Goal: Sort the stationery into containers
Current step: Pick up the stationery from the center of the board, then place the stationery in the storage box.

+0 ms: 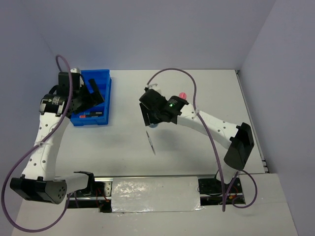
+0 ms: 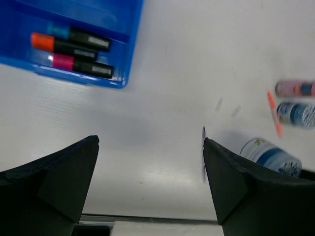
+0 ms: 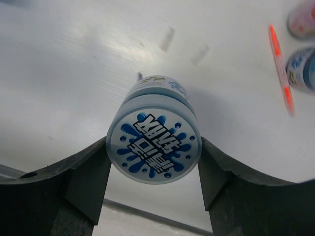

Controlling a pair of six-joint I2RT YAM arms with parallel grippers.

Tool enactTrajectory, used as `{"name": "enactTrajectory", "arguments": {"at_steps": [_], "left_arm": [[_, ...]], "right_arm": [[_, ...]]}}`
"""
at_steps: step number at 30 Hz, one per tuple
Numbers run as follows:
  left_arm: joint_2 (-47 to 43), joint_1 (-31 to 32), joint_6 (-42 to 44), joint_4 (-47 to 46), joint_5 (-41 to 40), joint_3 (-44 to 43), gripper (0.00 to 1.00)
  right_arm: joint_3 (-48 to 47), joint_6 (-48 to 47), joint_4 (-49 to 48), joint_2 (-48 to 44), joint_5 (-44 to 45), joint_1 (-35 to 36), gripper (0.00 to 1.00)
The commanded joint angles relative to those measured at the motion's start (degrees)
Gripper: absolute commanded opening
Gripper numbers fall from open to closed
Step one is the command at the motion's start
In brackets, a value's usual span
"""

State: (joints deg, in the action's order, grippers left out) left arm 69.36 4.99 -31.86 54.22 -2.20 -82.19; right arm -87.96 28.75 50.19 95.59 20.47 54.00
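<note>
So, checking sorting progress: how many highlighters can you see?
3, side by side in one compartment of the blue tray: blue-capped, orange-capped, pink-capped. More could hide behind the left arm.

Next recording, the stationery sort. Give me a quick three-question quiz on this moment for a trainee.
1. How many highlighters lie in the blue tray?
2. True or false: the left gripper holds one of them.
3. The right gripper is closed on: A, an orange stick; B, the blue-white tub; C, a pink-capped tube.
Key: 1, three. 2, false: it is open and empty. 3, B.
</note>
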Motion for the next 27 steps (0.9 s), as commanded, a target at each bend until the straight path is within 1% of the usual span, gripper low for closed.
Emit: {"name": "enactTrajectory", "arguments": {"at_steps": [1,2,3,4,5,6,7,8,9,10,11,12,13,15,17,20,21,24,27], "left_arm": [[-3.6,-1.2,-8.9,4.5,-14.0,-5.9,0.99],[-4.0,-1.5,-10.4,5.2,-17.6,-6.3,0.99],[-5.4,-1.7,-11.4,4.9,-19.3,-6.1,0.99],[-6.1,-2.1,-13.7,3.9,-21.1,-5.3,0.99],[-6.6,-2.6,-14.9,3.9,-23.3,-5.3,0.99],[-7.2,-3.1,-15.9,4.1,-24.0,-5.3,0.99],[-7.3,-3.9,-17.4,4.4,-24.5,-6.5,0.99],[-7.2,-4.1,-17.9,5.1,-25.5,-7.1,0.99],[-7.0,-4.2,-17.9,5.1,-25.9,-7.9,0.99],[-6.5,-4.3,-17.3,5.2,-26.1,-9.9,0.99],[-5.4,-4.3,-16.6,5.2,-25.8,-11.1,0.99],[-4.9,-4.3,-14.5,4.8,-24.9,-13.7,0.99],[-4.6,-4.2,-13.2,4.0,-23.7,-14.7,0.99],[-3.7,-4.3,-11.1,1.7,-19.7,-17.1,0.99],[-3.7,-4.3,-10.6,0.8,-17.9,-18.0,0.99],[-5.1,-4.2,-9.3,-0.9,-14.9,-16.3,0.99],[-5.5,-4.3,-8.8,-1.5,-14.2,-14.6,0.99],[-6.9,-4.3,-7.6,-1.9,-14.0,-11.2,0.99],[-8.2,-4.3,-6.6,-2.4,-14.3,-8.9,0.99]], "right_arm": [[-8.5,-4.4,-7.8,0.5,-2.0,-0.1,0.0],[-12.0,-5.4,-9.7,3.9,-5.1,-0.1,0.0],[-14.2,-5.5,-11.9,5.8,-6.5,-0.3,0.0],[-16.7,-5.2,-14.7,10.3,-8.1,-0.6,0.0],[-22.4,-4.6,-16.0,12.8,-9.8,-0.8,0.0],[-25.6,-4.4,-17.2,15.1,-12.3,-0.8,0.0],[-28.5,-4.1,-19.8,20.0,-13.3,-0.8,0.0],[-31.4,-3.5,-21.3,22.5,-14.6,-0.9,0.0],[-36.7,-3.4,-22.9,24.7,-16.6,-0.9,0.0],[-39.0,-3.4,-26.3,29.1,-17.8,-1.2,0.0],[-43.3,-3.2,-27.8,31.2,-18.8,-1.3,0.0],[-45.1,-2.8,-30.7,33.0,-20.1,-1.5,0.0],[-46.4,-1.4,-32.2,36.2,-21.2,-2.0,0.0],[-48.4,0.4,-37.0,39.8,-25.5,-3.5,0.0],[-48.7,1.9,-39.8,41.4,-27.8,-4.8,0.0],[-51.0,-0.2,-41.5,43.9,-29.5,-5.2,0.0],[-51.2,-1.7,-42.6,44.3,-30.3,-5.5,0.0],[-51.2,-3.3,-43.8,44.5,-30.9,-5.9,0.0],[-51.2,-3.0,-44.7,44.9,-32.7,-6.5,0.0]]}}
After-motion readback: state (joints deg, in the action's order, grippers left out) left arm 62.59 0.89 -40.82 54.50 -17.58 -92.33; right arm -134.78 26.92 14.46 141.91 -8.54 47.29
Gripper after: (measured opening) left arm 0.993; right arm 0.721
